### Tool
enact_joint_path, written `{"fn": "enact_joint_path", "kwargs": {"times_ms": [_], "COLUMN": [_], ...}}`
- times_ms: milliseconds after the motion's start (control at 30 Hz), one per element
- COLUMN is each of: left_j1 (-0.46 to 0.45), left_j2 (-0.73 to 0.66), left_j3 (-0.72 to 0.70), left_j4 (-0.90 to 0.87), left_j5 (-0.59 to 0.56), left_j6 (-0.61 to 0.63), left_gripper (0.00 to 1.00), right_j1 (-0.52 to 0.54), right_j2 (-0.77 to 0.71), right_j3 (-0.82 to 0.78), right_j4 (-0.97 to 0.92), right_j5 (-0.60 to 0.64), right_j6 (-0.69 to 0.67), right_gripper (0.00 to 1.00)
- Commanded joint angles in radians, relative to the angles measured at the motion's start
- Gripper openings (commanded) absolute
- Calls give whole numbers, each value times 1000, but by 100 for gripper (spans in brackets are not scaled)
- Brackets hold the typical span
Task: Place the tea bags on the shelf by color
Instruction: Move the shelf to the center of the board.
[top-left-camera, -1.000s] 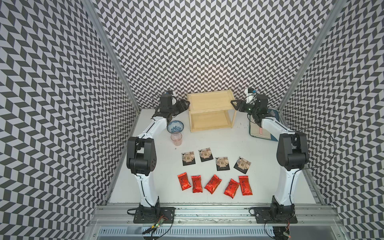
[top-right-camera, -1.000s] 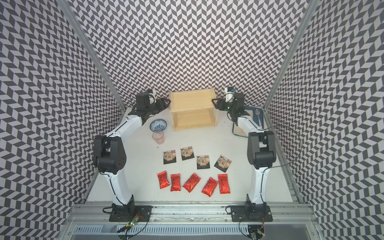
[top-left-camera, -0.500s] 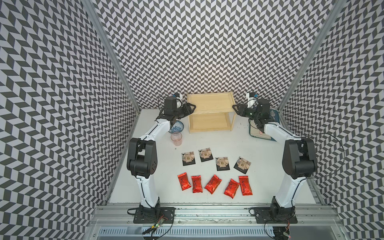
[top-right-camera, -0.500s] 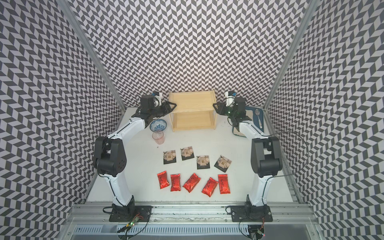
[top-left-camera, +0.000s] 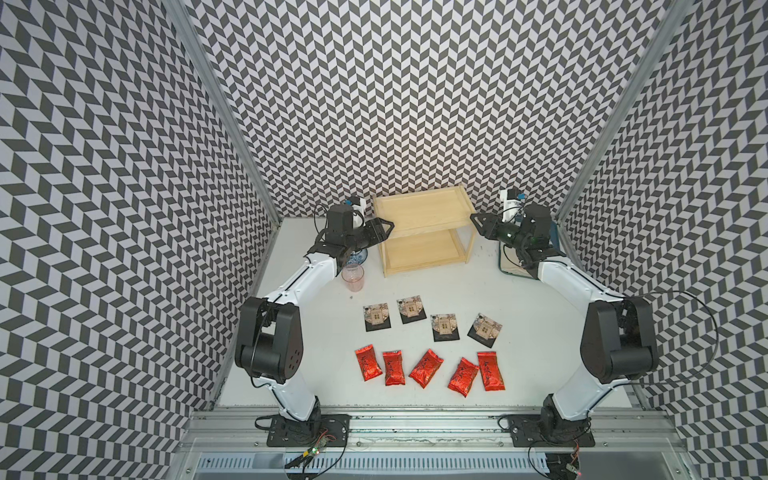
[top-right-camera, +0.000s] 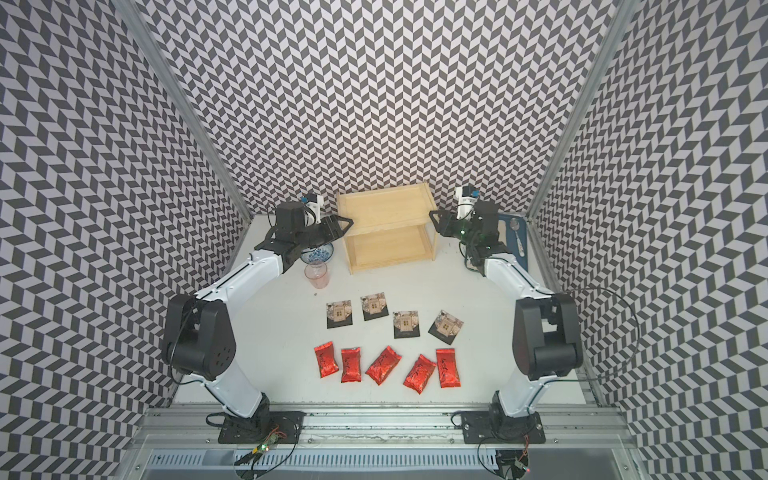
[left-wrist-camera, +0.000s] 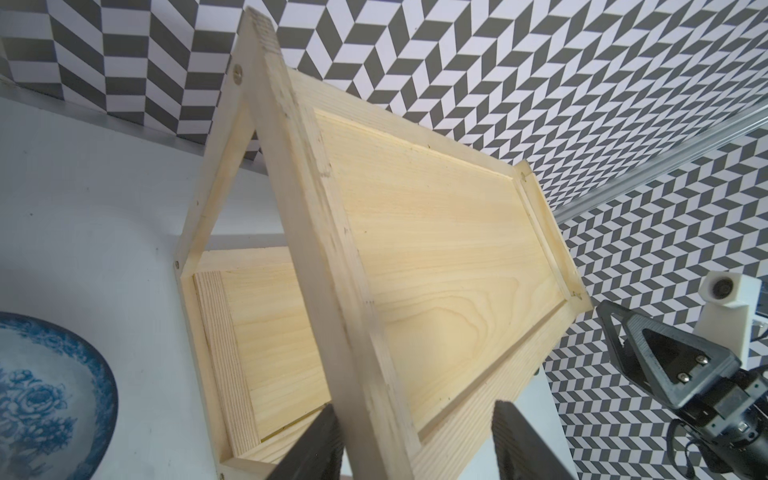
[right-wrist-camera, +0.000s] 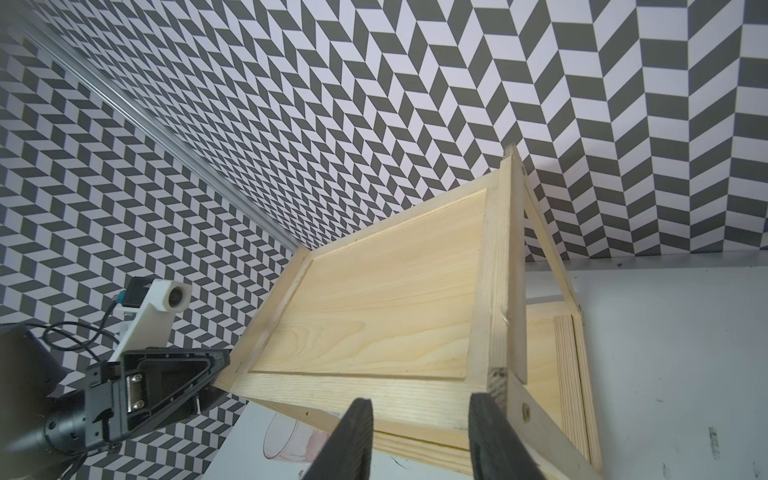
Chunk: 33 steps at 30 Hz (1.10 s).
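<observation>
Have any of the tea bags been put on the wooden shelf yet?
No, all nine tea bags lie on the table in front of the bare shelf.

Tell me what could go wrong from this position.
1. The left gripper and right gripper sit at opposite ends of the shelf, at its top board. Uneven pulling could tilt or twist it.
2. The glass cup and bowl stand close by the left gripper, so a swing might knock them over.
3. Dragging the shelf forward could push it into the black tea bags.
</observation>
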Motion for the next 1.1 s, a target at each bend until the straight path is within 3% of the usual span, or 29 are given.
{"fn": "enact_joint_path", "kwargs": {"times_ms": [0,333,500,600,700,867,967,1067], "left_j1": [-11,-8,8,10,9,6,3,-4], "left_j2": [-39,-29,-27,-22,-6,16,37,47], "left_j3": [-24,9,40,51,66,84,114,126], "left_j4": [41,-3,-43,-51,-61,-68,-78,-81], "left_j5": [-9,-55,-92,-89,-82,-76,-74,-66], "left_j6": [4,32,51,53,53,50,48,47], "left_gripper": [61,61,61,61,61,61,61,61], "right_j1": [7,6,-22,-46,-53,-51,-41,-35], "right_j2": [-63,-126,-135,-78,43,185,170,147], "right_j3": [-30,-97,-57,10,105,231,205,190], "right_j4": [43,27,35,15,-49,-137,-79,-82], "right_j5": [25,41,80,53,20,-177,-190,-186], "right_j6": [4,-6,-9,-20,-72,-84,-58,-50], "right_gripper": [42,42,44,47,60,60,62,57]}}
